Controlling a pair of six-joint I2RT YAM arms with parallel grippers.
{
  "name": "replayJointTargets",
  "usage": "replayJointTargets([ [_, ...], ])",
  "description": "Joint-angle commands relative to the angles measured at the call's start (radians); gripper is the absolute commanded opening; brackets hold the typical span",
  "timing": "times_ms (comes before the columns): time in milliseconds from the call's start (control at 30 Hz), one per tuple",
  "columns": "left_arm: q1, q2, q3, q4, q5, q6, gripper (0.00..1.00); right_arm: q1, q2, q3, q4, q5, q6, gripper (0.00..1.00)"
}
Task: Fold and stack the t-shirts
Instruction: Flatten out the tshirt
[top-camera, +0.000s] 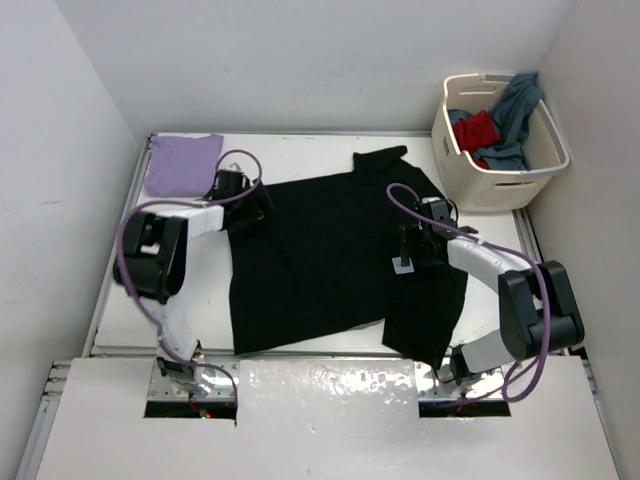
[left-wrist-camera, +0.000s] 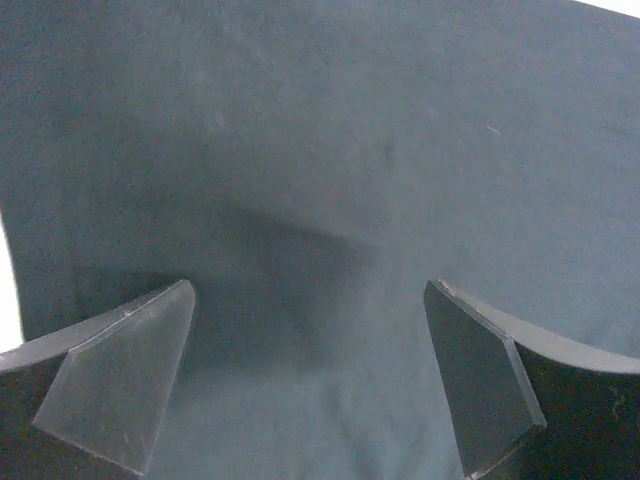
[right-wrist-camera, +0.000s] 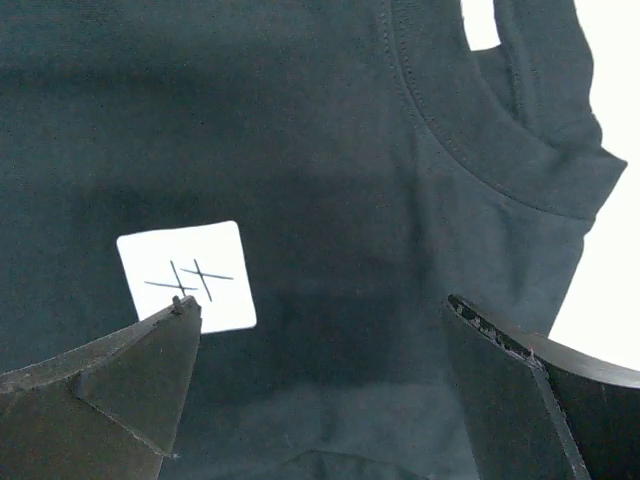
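**Top view.** The black shirt (top-camera: 330, 260) lies spread flat on the table (top-camera: 300, 148). Its long axis runs across the table, hem to the left and neck to the right. One sleeve points toward the back and the other reaches the near edge. The left gripper (top-camera: 257, 208) is over the hem's far corner. The right gripper (top-camera: 412, 245) is over the neck end, just beside a white label (top-camera: 403, 267). Each arm is nearer its own end of the shirt. A folded lavender shirt (top-camera: 183, 163) lies at the back left corner, apart from the black one. The basket (top-camera: 500, 185) at back right holds the red shirt (top-camera: 478, 130) and the teal shirt (top-camera: 515, 108), well clear of the left arm but close to the right one.

**Left wrist view.** The jaws are spread wide and empty, with smooth black cloth directly below.

**Right wrist view.** The jaws are likewise released and hold nothing. The collar (right-wrist-camera: 470, 130) lies ahead and to the right.

**Judgement.** A fold would need a pinch at each end. Nothing stands in the way.
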Motion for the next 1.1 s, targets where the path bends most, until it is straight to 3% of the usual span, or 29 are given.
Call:
replayJointTargets([
  [0,0.005,0.151,0.122,0.003,-0.003,0.021,1.00,0.003,0.047,0.007,0.072,-0.021,0.040,0.99],
  [133,0.007,0.279,0.229,-0.036,-0.015,0.047,1.00,0.001,0.119,0.022,0.112,-0.081,0.040,0.99],
  [333,0.045,0.488,0.562,-0.175,-0.073,0.071,1.00,0.001,0.248,0.103,0.139,-0.136,0.037,0.99],
  [667,0.096,0.782,1.076,-0.285,0.029,0.120,1.00,0.001,0.461,0.368,0.083,-0.107,-0.084,0.99],
  [867,0.092,0.724,1.184,-0.282,0.128,0.136,1.00,0.007,0.354,0.452,0.034,-0.222,-0.164,0.99],
  [1067,0.077,0.433,1.012,-0.285,0.114,0.165,1.00,0.170,0.147,0.361,-0.060,-0.118,-0.196,0.99],
])
